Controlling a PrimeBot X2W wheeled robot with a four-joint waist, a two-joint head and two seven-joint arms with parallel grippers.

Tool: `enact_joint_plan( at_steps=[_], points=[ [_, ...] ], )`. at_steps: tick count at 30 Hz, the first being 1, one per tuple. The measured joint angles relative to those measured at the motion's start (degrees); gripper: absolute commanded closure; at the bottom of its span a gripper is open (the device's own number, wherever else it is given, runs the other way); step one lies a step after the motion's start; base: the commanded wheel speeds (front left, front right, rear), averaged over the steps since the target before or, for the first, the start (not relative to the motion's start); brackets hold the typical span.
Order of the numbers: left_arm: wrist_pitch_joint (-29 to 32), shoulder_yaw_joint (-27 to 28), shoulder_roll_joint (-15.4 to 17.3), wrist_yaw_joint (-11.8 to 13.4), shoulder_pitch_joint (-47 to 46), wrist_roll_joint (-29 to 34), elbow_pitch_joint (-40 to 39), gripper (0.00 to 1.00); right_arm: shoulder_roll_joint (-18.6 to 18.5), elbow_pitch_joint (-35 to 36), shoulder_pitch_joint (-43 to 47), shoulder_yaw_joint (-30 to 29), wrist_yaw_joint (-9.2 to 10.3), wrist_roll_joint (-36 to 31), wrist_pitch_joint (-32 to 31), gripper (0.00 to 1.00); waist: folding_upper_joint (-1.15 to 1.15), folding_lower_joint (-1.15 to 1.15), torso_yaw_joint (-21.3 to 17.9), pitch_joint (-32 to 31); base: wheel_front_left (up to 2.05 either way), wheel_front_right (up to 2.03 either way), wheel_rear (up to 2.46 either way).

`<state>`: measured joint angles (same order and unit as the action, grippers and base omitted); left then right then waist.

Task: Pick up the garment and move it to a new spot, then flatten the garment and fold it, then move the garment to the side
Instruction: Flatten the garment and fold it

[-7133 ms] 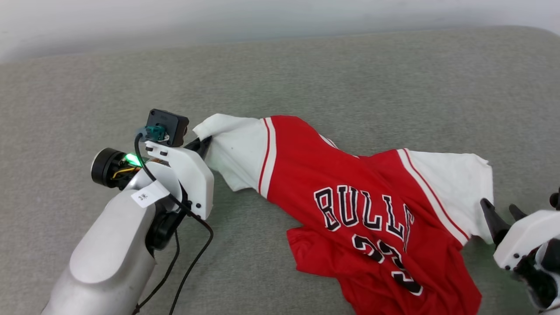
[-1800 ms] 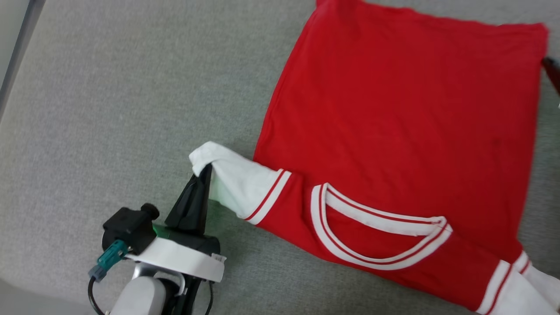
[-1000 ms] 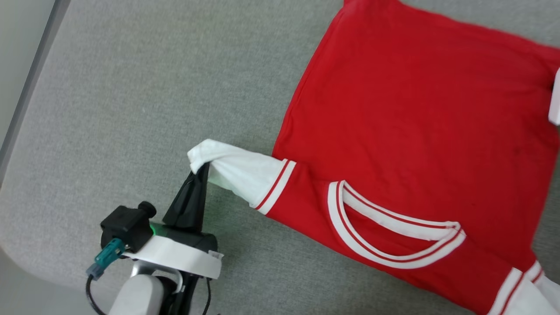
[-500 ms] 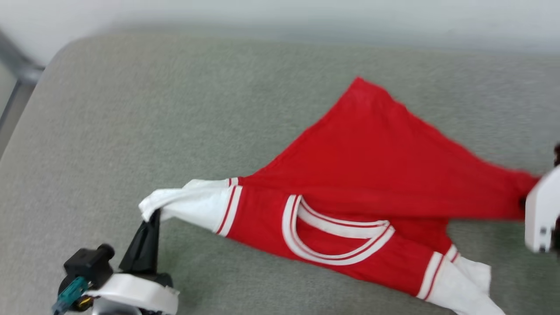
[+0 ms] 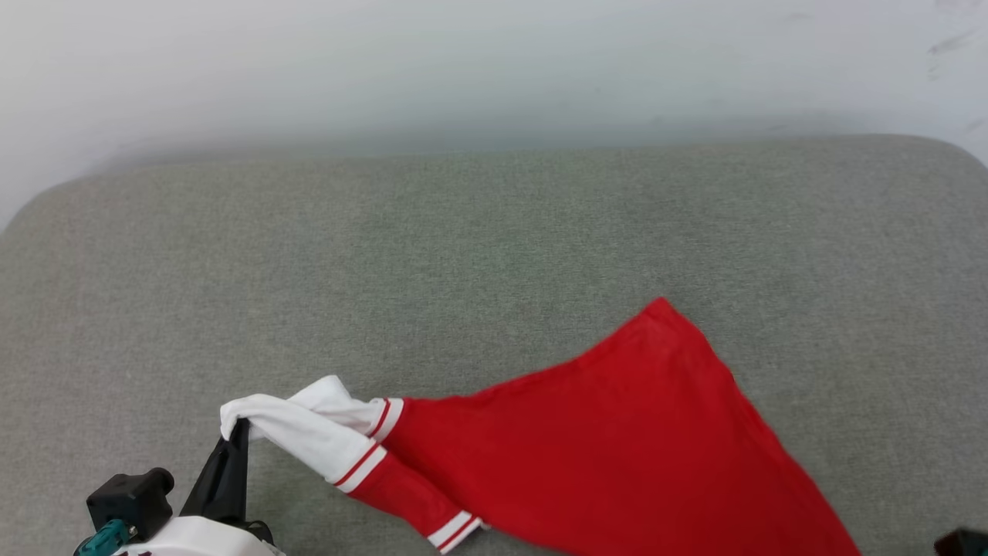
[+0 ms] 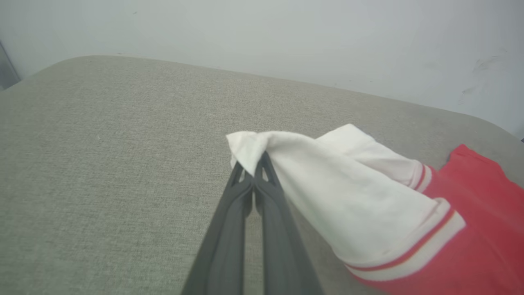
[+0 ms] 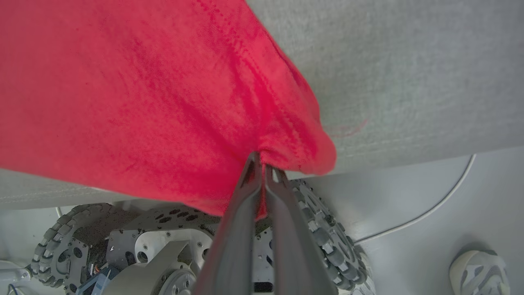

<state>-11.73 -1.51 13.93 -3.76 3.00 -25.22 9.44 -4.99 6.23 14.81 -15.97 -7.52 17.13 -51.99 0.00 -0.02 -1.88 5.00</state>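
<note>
The garment (image 5: 617,448), red with white sleeves, lies stretched across the near part of the grey cushioned surface (image 5: 494,247), plain red side up; its lettering is hidden. My left gripper (image 5: 235,428) is shut on the tip of a white sleeve (image 6: 327,192) at the lower left, fingers pressed together (image 6: 256,170). My right gripper (image 7: 262,162) is shut on a bunched red edge of the garment (image 7: 143,94), past the front edge of the surface. A dark bit of the right gripper shows at the head view's lower right corner (image 5: 961,543).
A pale wall (image 5: 494,69) rises behind the surface. In the right wrist view, my wheeled base (image 7: 163,237) stands on the grey floor below the surface edge, with a white cable (image 7: 430,209) and a person's shoe (image 7: 479,268) at the lower right.
The head camera has tilted up and back. The garment has been drawn toward the near edge, its collar and right sleeve now out of the head view; the left gripper keeps its hold, and the right has closed on the red edge.
</note>
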Motion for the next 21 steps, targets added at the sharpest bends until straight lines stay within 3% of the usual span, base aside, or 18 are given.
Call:
enact_joint_plan(
  at_steps=[2, 3, 4, 5, 15, 21],
  points=[
    [0.1, 0.0, 0.0, 0.2, 0.0, -0.2, 0.2, 1.00, 1.1, -0.3, 2.6, 0.0, 0.00, 0.1, 0.4, 1.00, 0.00, 0.00, -0.4, -0.5, 0.00, 0.00, 0.00],
    [0.2, -0.1, 0.1, 0.3, 0.2, -0.2, 0.2, 1.00, 1.5, -0.6, 3.3, 0.0, 0.00, 0.8, 1.2, 0.78, 0.01, 0.00, -0.6, -0.6, 0.00, 0.00, 0.00],
    [0.3, -0.1, 0.1, 0.3, 0.2, -0.2, 0.2, 1.00, 1.8, -0.9, 3.8, 0.0, 0.00, 1.5, 2.5, 0.17, 0.00, 0.00, -0.7, -0.7, 0.00, 0.00, 0.00],
    [0.5, -0.1, 0.1, 0.3, 0.2, -0.2, 0.2, 1.00, 1.9, -1.1, 4.0, -0.1, 0.00, 1.7, 4.4, 0.00, 0.00, 0.00, -0.7, -0.6, 0.00, 0.00, 0.00],
    [0.7, -1.5, 0.0, 0.2, -1.0, -0.6, -0.7, 1.00, 2.0, -7.3, -4.1, -0.1, 0.01, 4.4, 38.7, 0.00, 0.00, 0.01, -0.1, 0.8, 0.00, 0.00, 0.00],
    [0.2, -2.6, -0.6, 0.2, -3.3, -0.2, -2.0, 1.00, -0.2, -14.1, -15.1, 2.7, 0.02, 3.4, 49.7, 0.00, 0.00, 0.02, 1.3, 2.9, 0.00, 0.00, 0.00]
  ],
)
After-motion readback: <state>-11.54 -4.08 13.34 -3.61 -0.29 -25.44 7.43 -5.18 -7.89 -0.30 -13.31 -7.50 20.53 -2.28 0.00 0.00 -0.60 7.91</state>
